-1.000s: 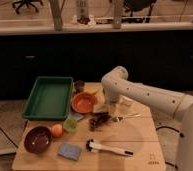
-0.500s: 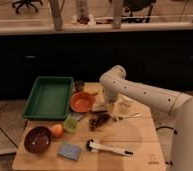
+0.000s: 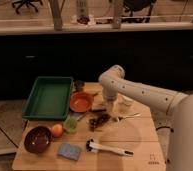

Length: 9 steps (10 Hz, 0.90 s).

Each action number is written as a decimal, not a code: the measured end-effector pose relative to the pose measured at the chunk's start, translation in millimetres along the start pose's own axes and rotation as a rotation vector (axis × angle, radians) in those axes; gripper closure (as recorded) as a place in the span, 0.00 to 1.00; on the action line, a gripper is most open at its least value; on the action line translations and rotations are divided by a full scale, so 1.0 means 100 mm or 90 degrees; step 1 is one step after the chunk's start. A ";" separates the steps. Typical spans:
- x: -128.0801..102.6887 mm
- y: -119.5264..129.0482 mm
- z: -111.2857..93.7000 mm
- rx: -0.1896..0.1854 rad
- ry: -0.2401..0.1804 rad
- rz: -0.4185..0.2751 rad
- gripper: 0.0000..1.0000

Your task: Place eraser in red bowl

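On the wooden table, the gripper hangs just right of the red bowl, seemingly carrying the eraser toward it, though its grip state I cannot tell.

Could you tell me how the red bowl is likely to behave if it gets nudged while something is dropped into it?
The red bowl looks shallow and wide, so it would probably slide on the smooth wooden table rather than tip. It seems empty and likely light, so a small bump could shift it toward the green tray. The pincer hangs close beside its right rim.
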 end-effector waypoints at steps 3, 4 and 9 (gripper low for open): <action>-0.03 0.00 -0.11 0.010 -0.004 -0.011 0.96; -0.03 -0.01 -0.15 0.015 -0.005 -0.016 0.96; -0.14 -0.06 -0.32 0.032 -0.024 -0.053 0.96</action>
